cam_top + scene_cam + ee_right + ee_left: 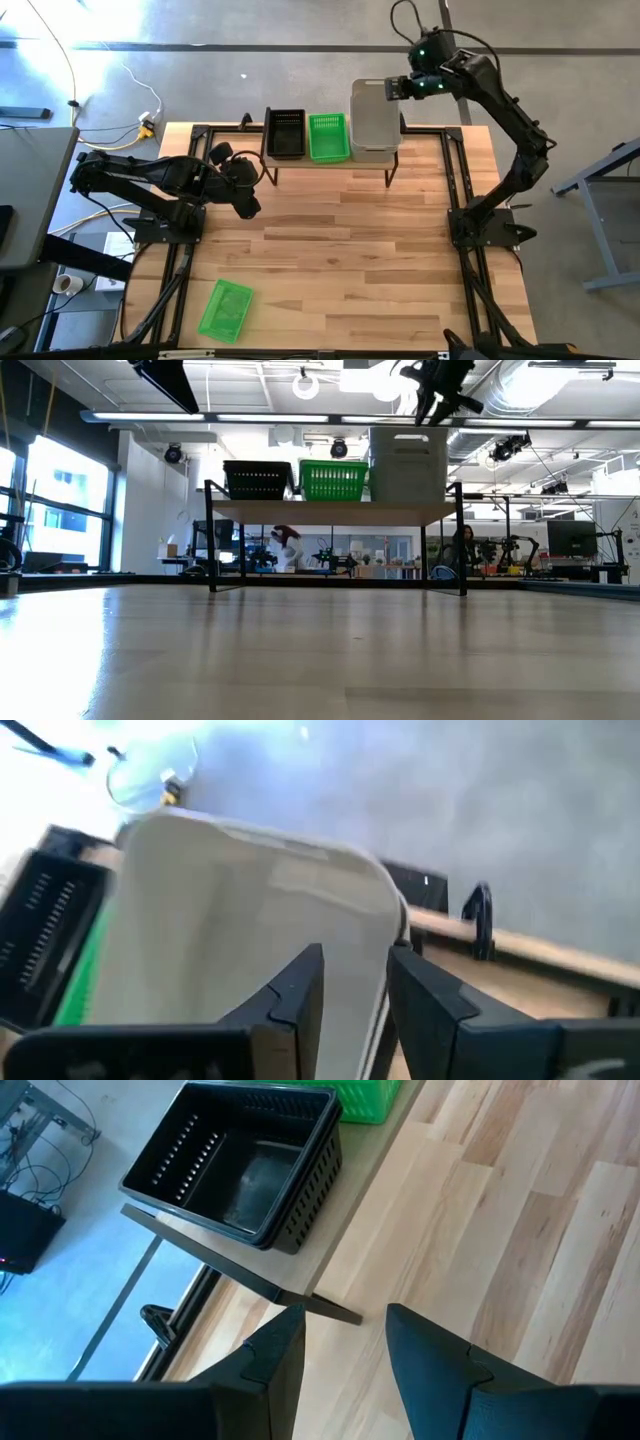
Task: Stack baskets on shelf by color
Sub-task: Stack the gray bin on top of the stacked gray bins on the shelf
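Baskets: clear stack (374, 121) at shelf (330, 160) right edge; right gripper (392, 88) part-open astride rim; left gripper (222, 157) open, empty.

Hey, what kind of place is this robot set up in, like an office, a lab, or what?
Most likely a robotics lab or workshop. The low view shows exposed ceiling ducts and benches crowded with equipment behind the shelf. From above, the wooden table stands on a bare concrete floor with loose cables.

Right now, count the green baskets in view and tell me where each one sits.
2 visible. One green basket sits on the shelf, between the black baskets and the whitish baskets. The other lies on the table's near left corner. Another may be nested unseen in the shelf one.
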You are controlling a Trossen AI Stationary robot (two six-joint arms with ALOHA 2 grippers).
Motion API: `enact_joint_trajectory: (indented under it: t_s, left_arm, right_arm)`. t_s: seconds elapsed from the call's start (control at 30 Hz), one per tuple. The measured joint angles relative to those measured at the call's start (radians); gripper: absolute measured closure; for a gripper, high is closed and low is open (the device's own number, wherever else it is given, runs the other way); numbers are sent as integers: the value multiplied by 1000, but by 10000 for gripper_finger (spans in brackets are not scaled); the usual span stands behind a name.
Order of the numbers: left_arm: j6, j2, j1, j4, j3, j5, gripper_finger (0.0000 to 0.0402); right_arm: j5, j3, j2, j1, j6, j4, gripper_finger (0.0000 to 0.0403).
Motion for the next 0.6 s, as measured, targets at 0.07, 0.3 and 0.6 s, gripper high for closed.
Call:
enact_joint_trajectory:
  t_s: [0.07,0.3,0.6]
  left_arm:
    - [0,0,0,0,0,-7,270]
    - [-1,0,0,0,0,-60,270]
    - [0,0,10,0,0,-80,270]
  right_arm:
    - [29,29,0,2,-6,1,304]
    - [42,32,2,7,59,-74,304]
    - [29,-68,28,33,49,-87,304]
